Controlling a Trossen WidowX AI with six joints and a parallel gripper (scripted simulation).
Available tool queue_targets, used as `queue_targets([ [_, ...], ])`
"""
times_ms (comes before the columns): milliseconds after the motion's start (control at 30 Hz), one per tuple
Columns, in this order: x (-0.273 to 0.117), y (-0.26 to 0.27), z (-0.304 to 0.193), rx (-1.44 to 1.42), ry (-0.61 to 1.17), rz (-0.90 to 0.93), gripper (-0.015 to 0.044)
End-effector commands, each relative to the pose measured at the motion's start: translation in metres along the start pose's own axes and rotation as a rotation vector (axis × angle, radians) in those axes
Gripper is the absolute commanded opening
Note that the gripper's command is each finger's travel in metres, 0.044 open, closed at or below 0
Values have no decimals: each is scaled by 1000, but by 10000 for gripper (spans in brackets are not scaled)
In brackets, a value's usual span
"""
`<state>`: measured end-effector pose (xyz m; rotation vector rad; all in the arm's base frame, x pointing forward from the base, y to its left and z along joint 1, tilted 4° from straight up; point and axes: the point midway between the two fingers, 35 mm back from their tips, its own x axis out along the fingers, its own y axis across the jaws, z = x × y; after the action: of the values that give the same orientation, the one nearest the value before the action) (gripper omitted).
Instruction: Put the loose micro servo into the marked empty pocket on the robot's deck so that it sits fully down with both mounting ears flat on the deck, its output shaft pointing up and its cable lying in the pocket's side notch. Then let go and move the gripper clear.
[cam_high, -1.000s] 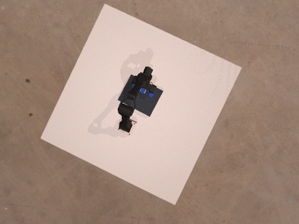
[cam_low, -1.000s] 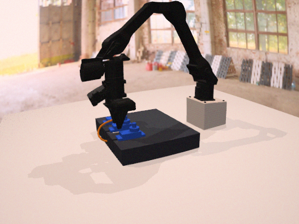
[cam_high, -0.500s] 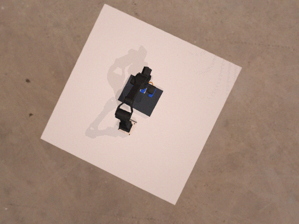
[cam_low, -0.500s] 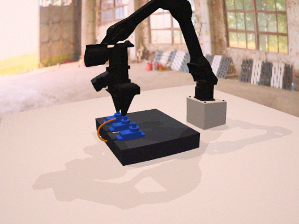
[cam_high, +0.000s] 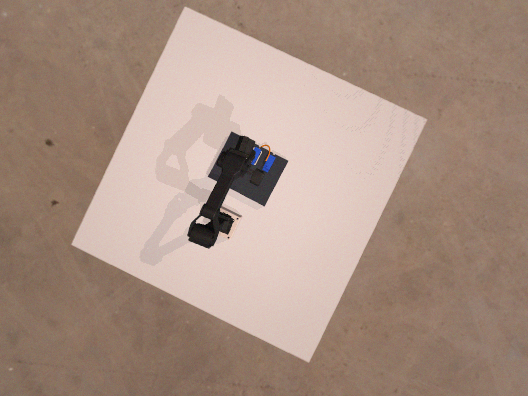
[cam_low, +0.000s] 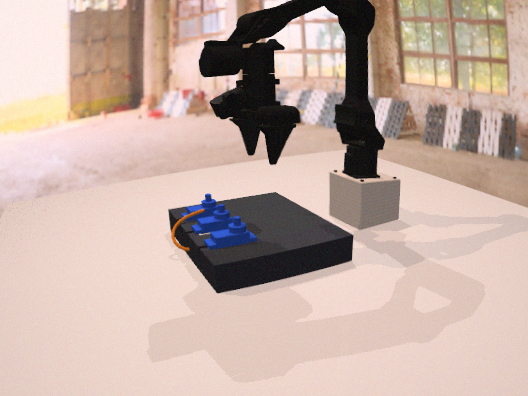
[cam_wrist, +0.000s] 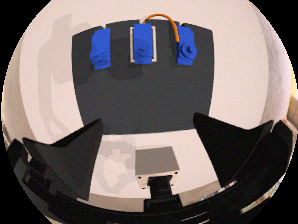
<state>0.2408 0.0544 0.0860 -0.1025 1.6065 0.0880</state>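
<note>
A square, matte white table top (cam_low: 100, 310) carries everything. The black jointed arm (cam_low: 357, 90) rises from a grey block pedestal (cam_low: 364, 199), arches over at the elbow and turns its wrist straight down. Beside the pedestal lies the flat, dark slab-shaped deck (cam_low: 290, 235), smooth with square edges. High above it hangs the black parallel-jaw gripper (cam_low: 261, 145), its two tapered fingers spread wide with nothing between them, well apart from the parts below. Along the deck's far edge from the pedestal sit three small blue box-shaped micro servos in a row. The middle micro servo (cam_wrist: 143, 42) sits down in its pale-outlined pocket, shaft knob upward. Its thin orange cable (cam_low: 176, 235) loops out past the deck's edge; whether it lies in the notch cannot be told.
</note>
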Motion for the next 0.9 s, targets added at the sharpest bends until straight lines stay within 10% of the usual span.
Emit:
queue_targets([
  [0, -11, 0, -2, 5, 0, 1, 440],
  [867, -51, 0, -3, 0, -13, 1, 440],
])
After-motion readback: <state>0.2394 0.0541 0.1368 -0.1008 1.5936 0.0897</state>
